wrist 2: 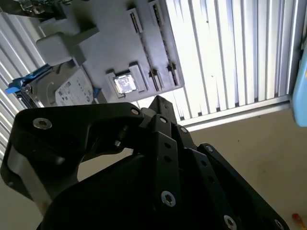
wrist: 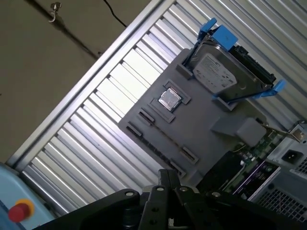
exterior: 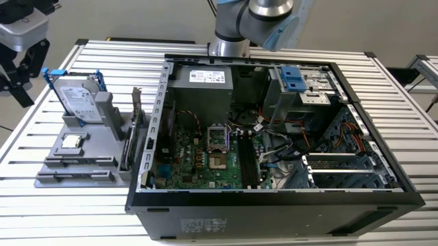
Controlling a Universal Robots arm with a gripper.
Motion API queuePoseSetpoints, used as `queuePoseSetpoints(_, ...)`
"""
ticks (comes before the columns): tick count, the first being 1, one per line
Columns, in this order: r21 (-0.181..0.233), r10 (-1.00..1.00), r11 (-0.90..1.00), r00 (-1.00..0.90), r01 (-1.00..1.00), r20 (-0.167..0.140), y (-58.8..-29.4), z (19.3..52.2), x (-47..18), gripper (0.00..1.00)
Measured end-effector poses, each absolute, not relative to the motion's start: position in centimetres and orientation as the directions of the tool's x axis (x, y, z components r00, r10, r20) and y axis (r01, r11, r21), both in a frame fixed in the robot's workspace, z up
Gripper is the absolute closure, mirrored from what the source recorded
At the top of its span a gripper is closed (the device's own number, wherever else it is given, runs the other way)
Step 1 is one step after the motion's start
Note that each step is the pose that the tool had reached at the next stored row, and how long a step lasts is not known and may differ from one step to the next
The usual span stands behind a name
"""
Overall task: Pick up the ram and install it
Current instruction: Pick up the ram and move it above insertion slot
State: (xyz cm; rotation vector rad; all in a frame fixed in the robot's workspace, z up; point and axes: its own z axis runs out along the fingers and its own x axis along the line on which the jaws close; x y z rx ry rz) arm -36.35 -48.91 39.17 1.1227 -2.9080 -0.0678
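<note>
**Fig.** Work cell, exterior view plus both wrist views.

**Layout.** A slatted desk (exterior: 82, 205) carries an open PC case (exterior: 274, 202) toward the exterior view's right. A grey fixture (exterior: 75, 166) stands toward its left, just beside the case.

**Arm and claw.** The arm (exterior: 255, 18) rises behind the case. Its claw (exterior: 24, 69) hangs at the exterior view's far left, off the desk's edge. It is near the fixture's hard-drive end but apart from it, and well apart from the case interior. Claw state: closed.

**Fixture contents.**
- Hard drive (exterior: 77, 100) in a blue frame, upright at the back.
- CPU (exterior: 72, 143) flat in a square pocket in front of the drive.
- Green card (wrist: 259, 146) w/ metal bracket, on edge along the side facing the case.

**Ram** (wrist: 259, 171). In the first wrist view it is a long dark strip on edge, in the slotted holders at the fixture's end away from the hard drive. It is seated in the fixture, not yet in the motherboard.

**Inside the case.**
- Motherboard (exterior: 198, 159) lies flat on the case floor.
- Long black slots (exterior: 247, 159) run along it, near its middle.
- Power supply (exterior: 202, 84) sits at the back.
- Blue-tabbed drive bay (exterior: 294, 82) is at the back, toward the exterior view's right.

**Wrist views.** In both, the claw's black body is in the foreground. The fixture lies beyond it on the desk slats, w/ CPU and hard drive facing the cameras.
</note>
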Motion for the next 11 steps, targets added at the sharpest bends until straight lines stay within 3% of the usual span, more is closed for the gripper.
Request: queuePoseSetpoints(11, 0.049, -0.734, 0.678, -0.679, -0.733, 0.006, -48.91, 39.17, -36.35, 1.00)
